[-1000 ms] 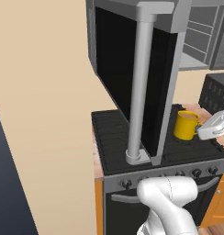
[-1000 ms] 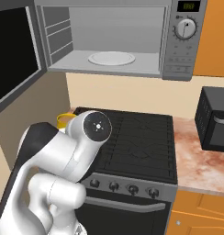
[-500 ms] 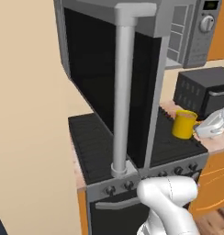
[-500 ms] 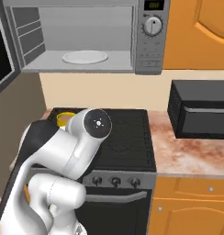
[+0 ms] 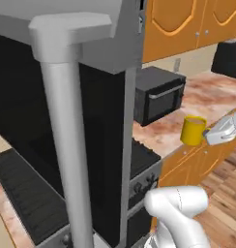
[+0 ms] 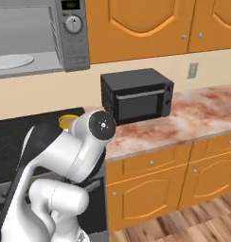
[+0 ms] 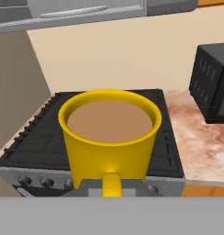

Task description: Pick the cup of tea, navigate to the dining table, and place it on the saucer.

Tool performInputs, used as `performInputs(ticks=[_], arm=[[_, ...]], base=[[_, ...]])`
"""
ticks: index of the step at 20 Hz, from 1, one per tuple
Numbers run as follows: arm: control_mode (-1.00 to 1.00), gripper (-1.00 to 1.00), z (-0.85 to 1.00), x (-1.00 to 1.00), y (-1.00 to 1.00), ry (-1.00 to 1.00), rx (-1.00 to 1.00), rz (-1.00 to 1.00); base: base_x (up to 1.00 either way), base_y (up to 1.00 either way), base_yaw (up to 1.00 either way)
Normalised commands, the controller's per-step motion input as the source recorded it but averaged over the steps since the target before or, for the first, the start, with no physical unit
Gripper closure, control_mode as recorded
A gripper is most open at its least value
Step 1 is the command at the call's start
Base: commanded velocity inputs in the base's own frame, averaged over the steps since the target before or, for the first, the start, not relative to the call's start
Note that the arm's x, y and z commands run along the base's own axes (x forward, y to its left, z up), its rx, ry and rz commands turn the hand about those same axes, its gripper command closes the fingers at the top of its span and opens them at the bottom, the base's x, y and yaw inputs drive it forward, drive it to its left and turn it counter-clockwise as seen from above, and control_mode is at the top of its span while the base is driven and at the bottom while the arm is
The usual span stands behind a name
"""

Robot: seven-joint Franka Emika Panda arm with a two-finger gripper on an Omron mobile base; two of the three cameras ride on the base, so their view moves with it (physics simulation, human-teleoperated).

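Cup (image 7: 109,137) sat clamped by its handle in my pincer (image 5: 221,131), jaws squeezed narrow on that yellow tab at six o'clock of the hand view. I held it upright in the air, out over the counter (image 5: 207,94) edge at three o'clock of the left base view. It was nearly full of light brown tea, level and unspilled. Beyond it lay the stove (image 7: 40,133), and at two o'clock a black oven (image 6: 136,94). At ten o'clock of the right base view the microwave (image 6: 72,33) stood open with a white plate (image 6: 11,60) inside. I judged the pick done and the drive to the table under way; next called for slow, steady travel, keeping the cup level.
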Motion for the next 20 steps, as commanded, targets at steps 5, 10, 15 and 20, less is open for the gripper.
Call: performInputs(ticks=[5, 10, 15, 20], arm=[[1.0, 1.0, 0.0, 0.0, 0.0, 0.0, 0.0, 0.0], [1.0, 1.0, 0.0, 0.0, 0.0, 0.0, 0.0, 0.0], [1.0, 1.0, 0.0, 0.0, 0.0, 0.0, 0.0, 0.0], [1.0, 1.0, 0.0, 0.0, 0.0, 0.0, 0.0, 0.0]], base=[[0.05, -0.38, -0.76], [0.18, -0.51, -0.7], [0.35, -0.48, -0.65], [0.75, -0.39, -0.54]])
